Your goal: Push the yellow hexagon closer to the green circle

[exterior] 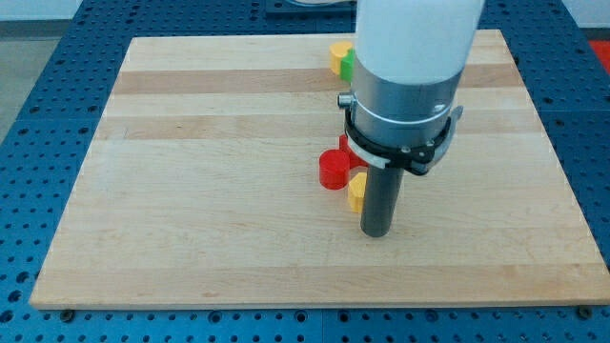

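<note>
My tip (377, 232) rests on the wooden board just right of a yellow block (356, 191), whose shape is partly hidden by the rod; they look to be touching. A red round block (334, 170) sits directly left of and above that yellow block, touching it. At the view's top a second yellow block (337, 57) shows beside a sliver of a green block (349, 64); the arm's body hides most of the green one, so its shape cannot be made out.
The wooden board (191, 191) lies on a blue perforated table (29, 114). The arm's white and grey body (405, 76) covers the board's upper middle and hides whatever lies behind it.
</note>
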`<action>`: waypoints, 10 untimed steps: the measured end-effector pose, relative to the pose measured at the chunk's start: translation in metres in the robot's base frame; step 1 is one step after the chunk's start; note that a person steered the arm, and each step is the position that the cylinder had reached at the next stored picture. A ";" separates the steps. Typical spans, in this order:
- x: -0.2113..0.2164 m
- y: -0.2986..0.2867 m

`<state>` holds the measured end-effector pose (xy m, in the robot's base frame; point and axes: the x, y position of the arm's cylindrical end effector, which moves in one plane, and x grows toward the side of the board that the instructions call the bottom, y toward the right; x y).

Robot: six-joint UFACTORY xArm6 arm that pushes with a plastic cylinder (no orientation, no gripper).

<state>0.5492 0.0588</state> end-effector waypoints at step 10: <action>-0.043 0.019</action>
<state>0.5058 0.0781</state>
